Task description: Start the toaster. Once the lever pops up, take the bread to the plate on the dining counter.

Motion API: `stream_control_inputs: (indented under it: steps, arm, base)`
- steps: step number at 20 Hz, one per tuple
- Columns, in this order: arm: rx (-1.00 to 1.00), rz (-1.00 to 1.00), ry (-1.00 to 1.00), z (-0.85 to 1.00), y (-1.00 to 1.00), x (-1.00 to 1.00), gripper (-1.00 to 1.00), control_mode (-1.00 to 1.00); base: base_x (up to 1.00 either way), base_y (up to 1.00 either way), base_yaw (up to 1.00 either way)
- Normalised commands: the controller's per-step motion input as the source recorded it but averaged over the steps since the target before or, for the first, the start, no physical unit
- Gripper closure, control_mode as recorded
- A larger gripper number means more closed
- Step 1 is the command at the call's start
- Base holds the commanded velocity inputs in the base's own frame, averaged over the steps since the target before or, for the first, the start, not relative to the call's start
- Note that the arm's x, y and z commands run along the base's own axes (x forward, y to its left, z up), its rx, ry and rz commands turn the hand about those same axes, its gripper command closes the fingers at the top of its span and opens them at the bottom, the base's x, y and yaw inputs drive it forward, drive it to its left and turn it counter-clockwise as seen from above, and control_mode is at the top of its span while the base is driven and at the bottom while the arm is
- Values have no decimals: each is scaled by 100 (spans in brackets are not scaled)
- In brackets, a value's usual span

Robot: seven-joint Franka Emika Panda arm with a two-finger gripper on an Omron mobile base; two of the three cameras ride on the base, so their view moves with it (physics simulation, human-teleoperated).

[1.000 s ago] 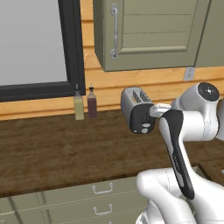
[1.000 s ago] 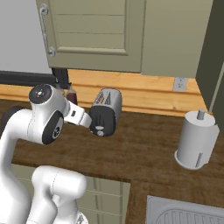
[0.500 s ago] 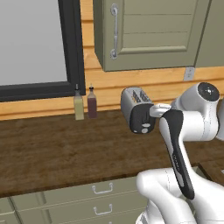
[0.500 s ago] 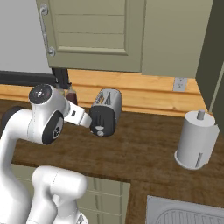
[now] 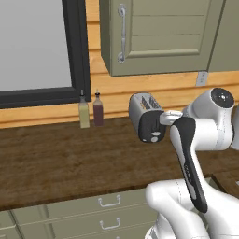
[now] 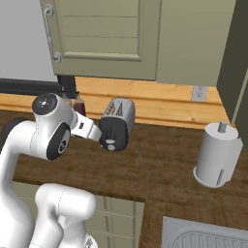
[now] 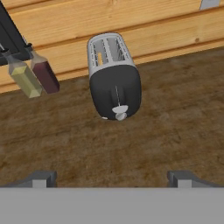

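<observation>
Toaster (image 7: 113,76) first: it is a small rounded silver-grey body with two slots on top and a black end panel turned toward the arm, and that panel carries a thin vertical slit with a pale lever tab and a small pale round knob near its lower edge. It stands on the dark brown wood countertop (image 7: 175,127), close to the light wood-plank wall (image 5: 163,88), below an olive-grey wall cabinet (image 5: 158,35) with a metal handle. In the hand view a sliver of pale tan shows inside one slot (most likely the bread (image 7: 100,57), though too little is exposed to be sure). Just to the toaster's left in the left base view stand two small bottles against the wall, a yellowish bottle (image 5: 83,112) and a dark red bottle (image 5: 98,110), side by side and apart from the toaster. In the right base view a grey paper-towel holder (image 6: 217,154) sits well to the toaster's right, and a pale wall outlet (image 6: 199,93) is on the planks above the counter. The gripper (image 7: 113,177) faces the black end panel from near the counter's front, its two dark fingertips (image 7: 39,178) spread wide apart with nothing between them, short of touching the toaster.
</observation>
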Motion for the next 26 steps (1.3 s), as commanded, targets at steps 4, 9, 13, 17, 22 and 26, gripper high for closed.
stream_control_inputs:
  steps: [4,9,13,17,22,26]
  arm:
    - [0,0,0,0,0,0,-100,-100]
    - [0,0,0,0,0,0,-100,-100]
    - [0,0,0,0,0,0,-100,-100]
    - [0,0,0,0,0,0,-100,-100]
    - [0,0,0,0,0,0,-100,-100]
    - [0,0,0,0,0,0,-100,-100]
  base:
    - [0,0,0]
    - [0,0,0]
    - [0,0,0]
    - [0,0,0]
    - [0,0,0]
    - [0,0,0]
